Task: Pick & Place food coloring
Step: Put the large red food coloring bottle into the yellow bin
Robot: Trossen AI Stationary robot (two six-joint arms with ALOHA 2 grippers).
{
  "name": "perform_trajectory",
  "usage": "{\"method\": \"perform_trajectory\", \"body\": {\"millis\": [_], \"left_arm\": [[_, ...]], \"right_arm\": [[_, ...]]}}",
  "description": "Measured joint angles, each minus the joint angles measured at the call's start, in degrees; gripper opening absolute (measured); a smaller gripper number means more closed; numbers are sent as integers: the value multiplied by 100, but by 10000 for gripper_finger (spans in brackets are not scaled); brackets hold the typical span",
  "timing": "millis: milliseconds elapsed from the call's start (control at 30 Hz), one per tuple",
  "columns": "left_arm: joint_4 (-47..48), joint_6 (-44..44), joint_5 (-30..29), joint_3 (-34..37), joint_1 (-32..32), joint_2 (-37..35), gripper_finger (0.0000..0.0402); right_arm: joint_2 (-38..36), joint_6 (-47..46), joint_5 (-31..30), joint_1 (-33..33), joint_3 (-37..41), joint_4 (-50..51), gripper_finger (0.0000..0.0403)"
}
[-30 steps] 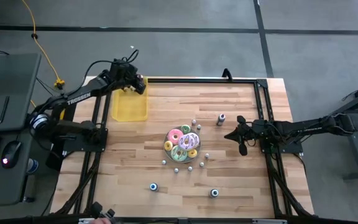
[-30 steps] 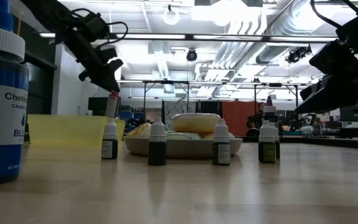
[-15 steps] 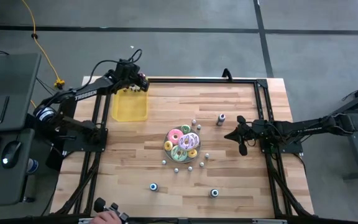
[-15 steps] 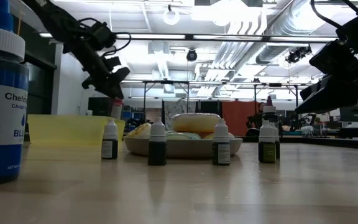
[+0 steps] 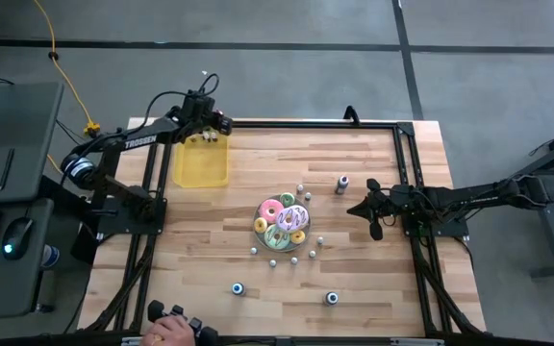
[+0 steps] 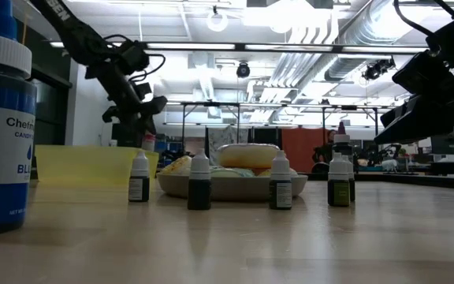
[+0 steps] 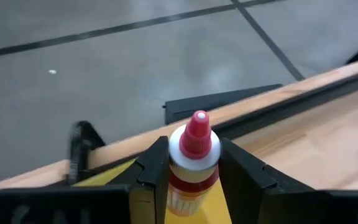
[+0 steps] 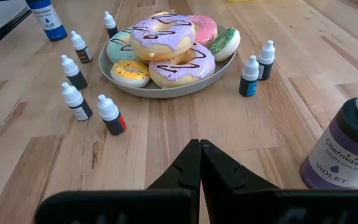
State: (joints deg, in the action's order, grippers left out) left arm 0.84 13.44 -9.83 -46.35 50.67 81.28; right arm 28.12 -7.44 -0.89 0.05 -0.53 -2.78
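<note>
Left gripper (image 7: 193,180) is over the far edge of the shallow translucent yellow tray (image 5: 200,165) at the table's far-left corner, fingers (image 7: 151,180) clamped either side of a red food-coloring bottle with a white cap and red tip (image 7: 193,163), bottle upright between them. Low view shows the same gripper (image 6: 144,118) hanging above the tray's far side (image 6: 85,164). Right gripper (image 8: 199,163) sits on the right side of the light wood plank table (image 5: 373,279), near the grey plate of frosted doughnuts (image 5: 283,225), fingertips pressed together with nothing between them, hovering low over bare wood. Rest of the food coloring is spread around the plate: small white-capped dropper bottles (image 8: 73,101) close to its rim on the wood, a pair (image 8: 257,73) touching each other just beside the plate's other side, and a larger violet-labelled bottle (image 8: 347,146) near the right gripper. Bigger blue-labelled bottle (image 6: 2,126) stands close to the low camera. High view also shows two bottles (image 5: 239,288) well apart from the plate towards the near edge, and a person's hand (image 5: 171,332) at the near edge of the table.
</note>
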Motion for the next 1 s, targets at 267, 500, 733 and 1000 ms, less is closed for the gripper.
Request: {"method": "perform_trajectory", "body": {"millis": [267,500,733,1000], "left_arm": [[-247,63,-28,0,-4,332,101],[-404,63,-37,0,-4,498,102],[-417,61,-35,0,-4,535,103],[-417,39,26,0,-4,535,125]], "right_arm": [[0,0,0,0,1,-1,0],[0,0,2,1,-1,-1,0],[-1,0,1,-1,1,-1,0],[-1,0,2,0,0,-1,0]]}}
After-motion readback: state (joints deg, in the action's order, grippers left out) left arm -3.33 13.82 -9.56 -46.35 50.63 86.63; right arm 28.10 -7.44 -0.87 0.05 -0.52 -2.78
